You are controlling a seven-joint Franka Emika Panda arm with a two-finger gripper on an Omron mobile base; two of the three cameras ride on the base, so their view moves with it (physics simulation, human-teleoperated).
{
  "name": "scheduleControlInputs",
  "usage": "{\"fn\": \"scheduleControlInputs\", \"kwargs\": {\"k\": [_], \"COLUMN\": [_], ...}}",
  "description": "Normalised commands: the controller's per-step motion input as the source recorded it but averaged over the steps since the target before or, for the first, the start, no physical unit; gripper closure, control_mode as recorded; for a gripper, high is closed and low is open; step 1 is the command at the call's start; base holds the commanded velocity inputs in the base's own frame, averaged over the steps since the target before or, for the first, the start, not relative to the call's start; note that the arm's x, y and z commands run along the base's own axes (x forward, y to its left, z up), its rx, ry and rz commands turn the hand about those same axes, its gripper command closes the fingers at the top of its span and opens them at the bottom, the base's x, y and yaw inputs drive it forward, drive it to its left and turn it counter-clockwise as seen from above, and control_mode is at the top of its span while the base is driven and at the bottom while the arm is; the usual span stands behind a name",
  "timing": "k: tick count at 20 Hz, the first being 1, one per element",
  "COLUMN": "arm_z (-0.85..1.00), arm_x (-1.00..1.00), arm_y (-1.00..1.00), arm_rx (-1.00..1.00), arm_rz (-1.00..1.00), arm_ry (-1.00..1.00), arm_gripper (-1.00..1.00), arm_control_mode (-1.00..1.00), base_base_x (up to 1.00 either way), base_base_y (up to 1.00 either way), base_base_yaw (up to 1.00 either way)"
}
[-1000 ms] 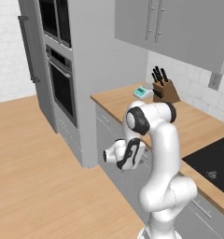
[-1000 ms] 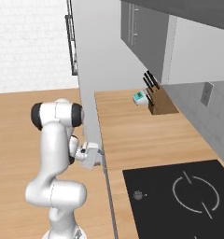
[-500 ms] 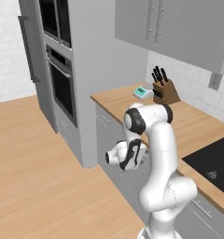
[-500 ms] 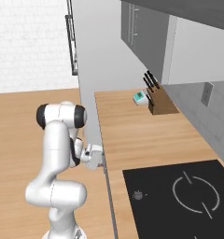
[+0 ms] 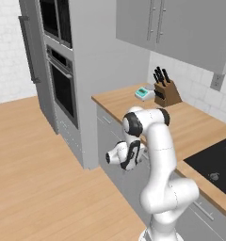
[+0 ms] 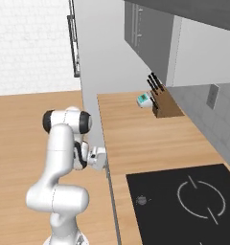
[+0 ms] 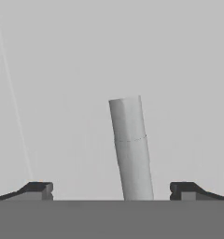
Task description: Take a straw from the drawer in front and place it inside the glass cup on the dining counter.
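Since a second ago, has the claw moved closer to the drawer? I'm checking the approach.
Yes. The claw has closed in on the grey drawer front below the wood counter, its handle between the open jaws.

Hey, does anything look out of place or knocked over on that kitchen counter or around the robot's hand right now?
Nothing stands out. The knife block stands upright on the wood counter beside a small white-and-teal device. The gripper is open, facing a grey bar handle on a flat grey cabinet front.

Even, soft, bright light fills all views, without glare. Both base views are slightly blurry. Shadows are faint; the pale grey cylindrical handle (image 7: 131, 149) shades gently across its width.
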Motion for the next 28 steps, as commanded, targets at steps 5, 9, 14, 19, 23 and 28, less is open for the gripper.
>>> {"fn": "scheduleControlInputs", "kwargs": {"k": [5,9,14,19,23,28], "arm_z": [-0.28,-0.22,-0.06,0.00,0.00,0.00], "arm_x": [0.18,0.00,-0.14,-0.58,-0.67,-0.53], "arm_y": [0.00,0.00,0.05,0.66,1.00,1.00], "arm_rx": [0.01,0.02,0.04,0.08,0.06,0.02], "arm_rz": [0.02,0.00,0.01,0.02,0.06,0.08], "arm_ry": [0.00,0.00,0.00,0.00,0.00,0.00], "arm_gripper": [-1.00,1.00,1.00,1.00,1.00,1.00], "arm_control_mode": [-1.00,-1.00,-1.00,-1.00,-1.00,-1.00], "base_base_x": [0.00,0.00,0.00,0.00,0.00,0.00], "base_base_y": [0.00,0.00,0.00,0.00,0.00,0.00], "base_base_yaw": [0.00,0.00,0.00,0.00,0.00,0.00]}}
